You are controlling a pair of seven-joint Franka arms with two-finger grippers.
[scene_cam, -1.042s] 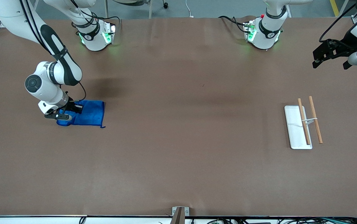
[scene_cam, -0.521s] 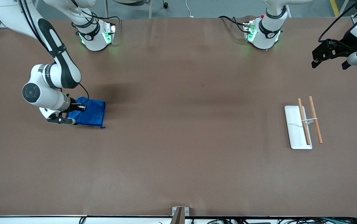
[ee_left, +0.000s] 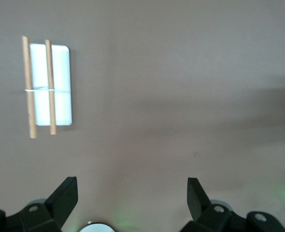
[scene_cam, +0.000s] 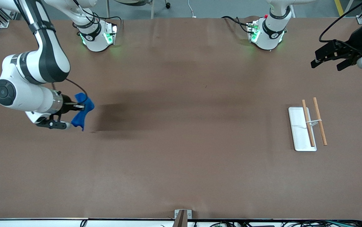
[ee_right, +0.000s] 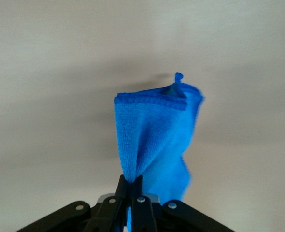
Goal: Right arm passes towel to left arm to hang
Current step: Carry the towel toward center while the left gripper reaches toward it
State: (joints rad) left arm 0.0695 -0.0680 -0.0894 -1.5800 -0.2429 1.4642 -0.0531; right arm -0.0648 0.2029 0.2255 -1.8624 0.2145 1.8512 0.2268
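the towel (scene_cam: 81,115) is pinched in the right claw (scene_cam: 75,106), fingers pressed together on a bunched edge of the cloth. it is held up in the air over the right arm's end of the bench (scene_cam: 181,151), clear of the surface, with a dark shadow thrown on the bench beside it. in the front view the cloth is seen draped from the fingertips as a narrow folded bundle, one corner trailing low. in the right wrist view the towel (ee_right: 154,133) is seen hanging straight out from the right claw (ee_right: 132,186), folded lengthwise, darker stitched hem along its free end and the small corner loop (ee_right: 178,77) showing at the tip. the grip sits at one end of the cloth; the rest hangs free, nothing else touching it.

the left claw (scene_cam: 327,61) is spread wide and empty, held in the air over the left arm's end of the bench; that arm waits. in the left wrist view both fingers (ee_left: 63,195) are seen well apart with bare bench between them.

a rack (scene_cam: 308,126) stands on the bench toward the left arm's end: white flat base, two wooden rails (scene_cam: 320,121) side by side above it. the same rack (ee_left: 48,87) is seen in the left wrist view. towel and rack are well apart.
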